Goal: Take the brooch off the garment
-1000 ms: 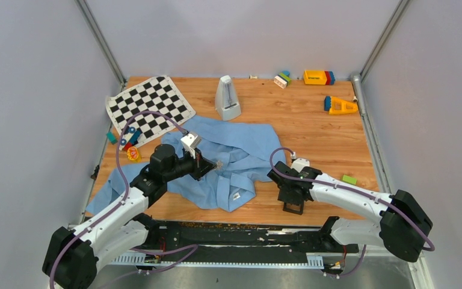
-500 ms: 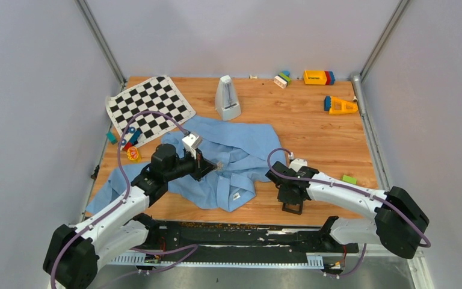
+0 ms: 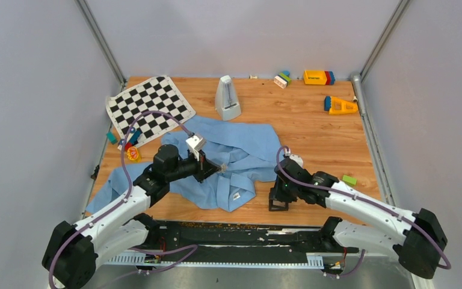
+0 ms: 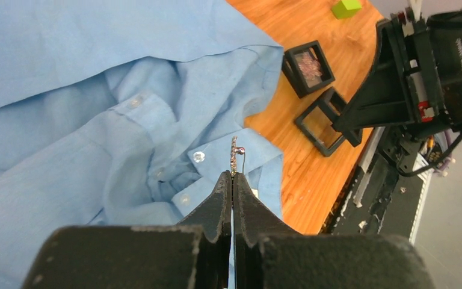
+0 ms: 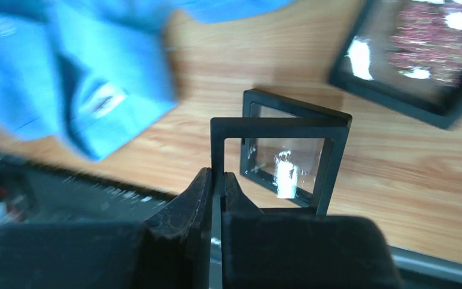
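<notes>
The garment is a light blue shirt spread on the wooden table; it also shows in the left wrist view. My left gripper is shut on the small silver brooch, which sticks out of the tips just above the shirt's button placket. In the top view the left gripper hovers over the shirt's middle. My right gripper is shut on the black frame lid of a small display box, tilted up over its base. In the top view the right gripper is right of the shirt's hem.
A second black box with pinkish filling lies beside the open one. A checkered mat, a grey metronome, coloured toy blocks, an orange wedge and a green block lie around.
My right gripper has moved a little left and up and turned, and has shut on the box lid. My left gripper has shifted slightly right with the brooch.
</notes>
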Tool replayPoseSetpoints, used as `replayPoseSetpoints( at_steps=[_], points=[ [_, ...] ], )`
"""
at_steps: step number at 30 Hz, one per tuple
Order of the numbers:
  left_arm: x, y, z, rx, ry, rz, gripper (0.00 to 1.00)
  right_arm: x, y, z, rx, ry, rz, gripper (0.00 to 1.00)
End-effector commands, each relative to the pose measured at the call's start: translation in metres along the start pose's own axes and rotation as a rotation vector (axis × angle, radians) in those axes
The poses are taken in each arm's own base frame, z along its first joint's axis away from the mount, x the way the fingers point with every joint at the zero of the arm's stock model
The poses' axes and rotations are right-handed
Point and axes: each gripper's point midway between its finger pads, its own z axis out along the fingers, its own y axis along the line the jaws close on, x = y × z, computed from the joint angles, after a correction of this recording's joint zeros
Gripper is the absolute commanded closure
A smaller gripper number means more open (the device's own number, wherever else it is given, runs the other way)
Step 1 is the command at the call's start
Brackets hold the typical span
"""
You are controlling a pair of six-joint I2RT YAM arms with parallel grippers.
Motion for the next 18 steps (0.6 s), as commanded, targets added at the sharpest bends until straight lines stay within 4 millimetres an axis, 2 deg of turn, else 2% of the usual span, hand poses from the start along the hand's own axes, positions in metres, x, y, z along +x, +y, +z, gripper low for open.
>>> replayPoseSetpoints(
  at_steps=[1, 2, 3, 4, 5, 6, 8, 9, 12, 18],
  points=[
    [-0.009, -0.029, 0.008, 0.089, -0.034, 0.120, 1.00, 0.002, 0.073, -0.029, -0.460, 0.003, -0.083, 1.00],
    [-0.004, -0.041, 0.011, 0.117, -0.021, 0.164, 1.00, 0.002, 0.081, -0.033, -0.531, -0.003, -0.086, 1.00],
    [-0.005, -0.041, 0.013, 0.090, -0.027, 0.186, 1.00, 0.002, 0.087, -0.037, -0.596, -0.009, -0.083, 1.00],
    [0.000, -0.052, 0.015, 0.115, -0.020, 0.233, 1.00, 0.000, 0.092, -0.040, -0.645, -0.017, -0.074, 1.00],
    [-0.002, -0.050, 0.016, 0.085, -0.031, 0.250, 1.00, -0.001, 0.094, -0.042, -0.682, -0.024, -0.063, 1.00],
    [0.000, -0.057, 0.017, 0.099, -0.038, 0.282, 1.00, -0.003, 0.096, -0.044, -0.714, -0.028, -0.052, 1.00],
    [0.002, -0.057, 0.021, 0.067, -0.057, 0.326, 1.00, -0.006, 0.097, -0.044, -0.759, -0.025, -0.029, 1.00],
    [0.001, -0.050, 0.023, 0.015, -0.067, 0.347, 1.00, -0.009, 0.096, -0.043, -0.774, -0.026, -0.010, 1.00],
    [0.004, -0.052, 0.032, -0.038, -0.073, 0.434, 1.00, -0.011, 0.093, -0.039, -0.835, -0.005, 0.036, 1.00],
    [0.007, -0.037, 0.056, -0.131, -0.090, 0.454, 1.00, -0.023, 0.082, -0.037, -0.953, -0.020, 0.120, 1.00]
  ],
)
